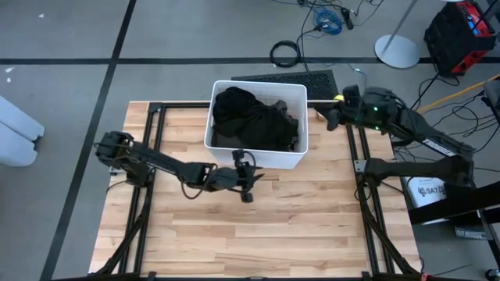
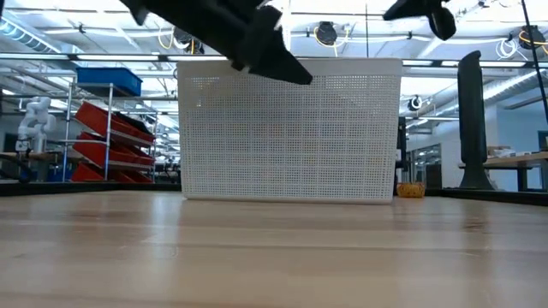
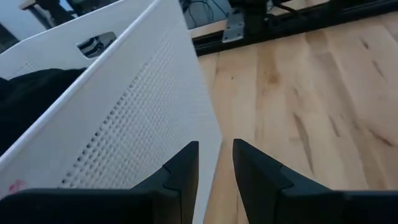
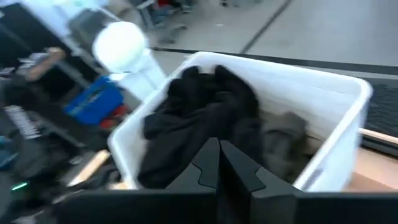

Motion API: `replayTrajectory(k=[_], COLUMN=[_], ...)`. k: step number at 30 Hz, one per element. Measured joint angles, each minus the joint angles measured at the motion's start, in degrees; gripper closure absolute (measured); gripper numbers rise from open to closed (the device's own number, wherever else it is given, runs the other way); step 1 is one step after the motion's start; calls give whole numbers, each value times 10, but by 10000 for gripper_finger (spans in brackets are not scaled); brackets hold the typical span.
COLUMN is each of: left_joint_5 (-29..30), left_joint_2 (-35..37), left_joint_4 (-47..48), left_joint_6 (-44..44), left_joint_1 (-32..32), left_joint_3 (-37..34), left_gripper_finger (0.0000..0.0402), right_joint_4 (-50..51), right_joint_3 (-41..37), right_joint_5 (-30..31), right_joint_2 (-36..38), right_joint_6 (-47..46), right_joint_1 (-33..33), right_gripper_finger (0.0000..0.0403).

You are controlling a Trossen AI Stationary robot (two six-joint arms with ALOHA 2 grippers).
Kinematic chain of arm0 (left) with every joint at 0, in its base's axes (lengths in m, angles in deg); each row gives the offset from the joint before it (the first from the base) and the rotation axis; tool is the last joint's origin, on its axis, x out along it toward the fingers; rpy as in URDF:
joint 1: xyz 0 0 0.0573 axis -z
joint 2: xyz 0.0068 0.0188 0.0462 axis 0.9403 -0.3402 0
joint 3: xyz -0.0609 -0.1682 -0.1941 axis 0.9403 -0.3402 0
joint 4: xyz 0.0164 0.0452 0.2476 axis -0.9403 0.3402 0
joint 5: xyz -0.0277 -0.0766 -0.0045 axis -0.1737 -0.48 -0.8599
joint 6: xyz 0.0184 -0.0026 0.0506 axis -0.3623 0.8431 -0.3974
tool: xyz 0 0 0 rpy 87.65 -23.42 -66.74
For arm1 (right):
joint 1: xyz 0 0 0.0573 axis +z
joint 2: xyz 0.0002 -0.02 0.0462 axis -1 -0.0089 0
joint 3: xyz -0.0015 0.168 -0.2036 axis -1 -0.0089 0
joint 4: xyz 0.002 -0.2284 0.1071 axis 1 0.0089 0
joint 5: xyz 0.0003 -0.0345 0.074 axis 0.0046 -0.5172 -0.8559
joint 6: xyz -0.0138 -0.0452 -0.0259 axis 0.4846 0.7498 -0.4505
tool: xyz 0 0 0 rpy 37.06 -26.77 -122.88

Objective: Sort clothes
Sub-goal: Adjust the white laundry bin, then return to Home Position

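Clothes (image 1: 251,117): dark heap, mostly black, lying inside white bin (image 1: 297,97) at far middle of surface (image 1: 297,218). We see no garment on bare wood, none in either grip. We spot greyish piece (image 4: 283,140) beside black pile in right wrist view.

Left gripper (image 1: 244,173) hovers just outside bin's near wall, fingers (image 3: 181,171) parted, nothing between.

Right gripper (image 1: 332,117) by bin's right far corner, fingers clenched, grasping nothing.

We judge: everything visible binned; whether sorting is finished or not begun, we cannot tell.

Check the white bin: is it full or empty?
Partly full. Black clothes lie heaped inside the white bin, below its rim; the right wrist view shows them too.
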Motion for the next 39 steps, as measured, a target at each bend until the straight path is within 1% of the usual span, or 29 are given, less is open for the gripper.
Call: replayTrajectory(k=[8,12,14,18,22,25,30,33,36,39], left_joint_5=[20,16,-21,-125,-174,-175,-175,-173,-173,-169], left_joint_2=[-16,-16,-16,0,54,101,196,252,308,356], left_joint_4=[2,1,-1,-1,-5,9,85,148,213,281], left_joint_6=[5,5,2,-28,-30,-25,12,27,47,67], left_joint_1=[-31,-42,-42,-31,-14,-10,-6,-7,-7,-6], left_joint_3=[27,35,40,49,53,53,53,53,53,53], left_gripper_finger=[293,293,293,293,293,293,293,293,293,293], right_joint_4=[0,0,-3,-14,-35,-39,-42,-49,-98,-167], right_joint_3=[0,0,0,0,0,0,0,-7,-50,-127], right_joint_5=[1,2,3,2,-2,-13,-9,25,57,65], right_joint_2=[7,6,6,15,32,44,52,52,64,96], right_joint_6=[-5,-5,-4,13,58,91,124,157,193,212], right_joint_1=[63,80,86,111,153,192,264,312,358,389], right_gripper_finger=[403,403,403,403,403,403,403,403,403,403])
